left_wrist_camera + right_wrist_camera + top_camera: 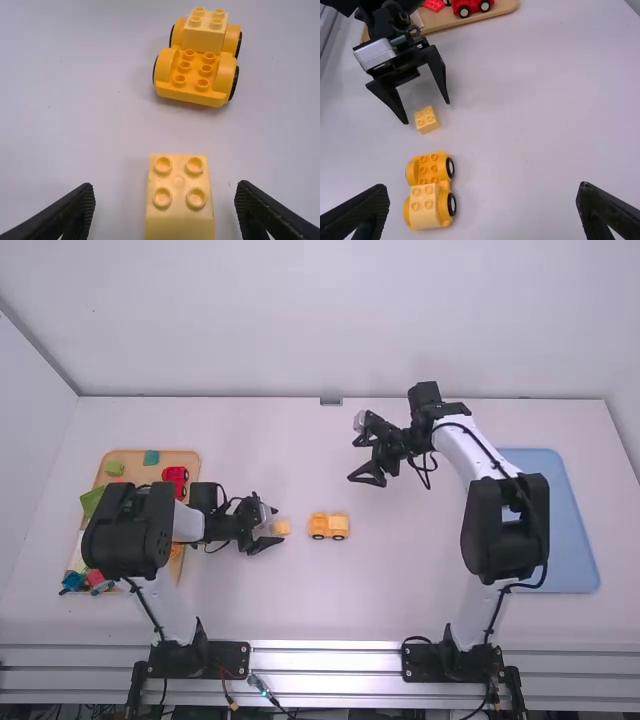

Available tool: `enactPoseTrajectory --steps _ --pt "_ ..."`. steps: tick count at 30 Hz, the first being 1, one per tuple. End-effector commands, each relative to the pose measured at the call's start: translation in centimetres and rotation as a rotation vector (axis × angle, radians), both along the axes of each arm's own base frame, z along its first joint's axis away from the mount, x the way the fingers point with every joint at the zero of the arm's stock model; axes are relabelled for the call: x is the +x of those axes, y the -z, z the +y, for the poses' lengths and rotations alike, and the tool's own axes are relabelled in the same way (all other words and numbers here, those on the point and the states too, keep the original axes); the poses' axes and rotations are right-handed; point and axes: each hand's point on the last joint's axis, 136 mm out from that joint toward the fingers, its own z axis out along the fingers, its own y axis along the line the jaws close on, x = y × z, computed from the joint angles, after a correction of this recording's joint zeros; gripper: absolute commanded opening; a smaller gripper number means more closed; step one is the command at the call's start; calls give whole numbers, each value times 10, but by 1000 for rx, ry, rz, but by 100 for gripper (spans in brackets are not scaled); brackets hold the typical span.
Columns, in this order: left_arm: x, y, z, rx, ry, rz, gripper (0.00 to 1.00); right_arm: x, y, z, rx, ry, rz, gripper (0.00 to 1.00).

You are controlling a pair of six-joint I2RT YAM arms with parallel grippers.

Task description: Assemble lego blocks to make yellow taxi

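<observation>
My left gripper (pixel 264 528) is low over the table, open, with a pale yellow 2x2 block (pixel 281 527) just beyond its fingertips. In the left wrist view that block (pixel 179 195) lies between and apart from the spread fingers of my left gripper (pixel 165 200). The yellow-orange car base (pixel 328 526) stands to the block's right, another pale yellow block (pixel 205 31) mounted on one end and bare studs at the other. My right gripper (pixel 362 457) stands open and empty beyond the car; in the right wrist view, the right gripper (pixel 482 197) has its fingers wide apart.
A wooden tray (pixel 190 457) at the left holds a red car (pixel 176 478), green pieces (pixel 115 468) and other blocks, partly under the left arm. A blue tray (pixel 570 530) lies at the right, partly behind the right arm.
</observation>
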Motion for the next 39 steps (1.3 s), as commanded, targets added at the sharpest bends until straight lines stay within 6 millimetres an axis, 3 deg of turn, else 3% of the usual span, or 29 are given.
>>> enactPoseTrajectory --steps 1,6,9,13,14,16,21,32,39 --pt "-8 9 -5 15 7 44 74 -3 2 2 14 -5 20 99" --pt "-10 10 -8 28 30 24 68 -4 0 3 29 -20 3 99" --pt "-11 14 -7 45 20 43 56 -4 0 3 28 -20 2 99" --pt "-10 14 -4 47 11 45 50 -4 0 3 27 -18 9 98" --pt "-10 14 -4 49 12 44 41 -4 0 2 27 -9 20 98" --pt "-11 15 -4 48 12 43 40 -4 0 3 27 -6 25 99" --pt "-12 17 -4 58 12 50 27 -4 0 3 28 -6 26 98" --pt "-4 8 -7 37 25 -18 31 9 -8 5 -52 60 -30 99" --pt "1 -5 -13 -23 53 -26 31 -1 -15 12 -162 83 -155 99"
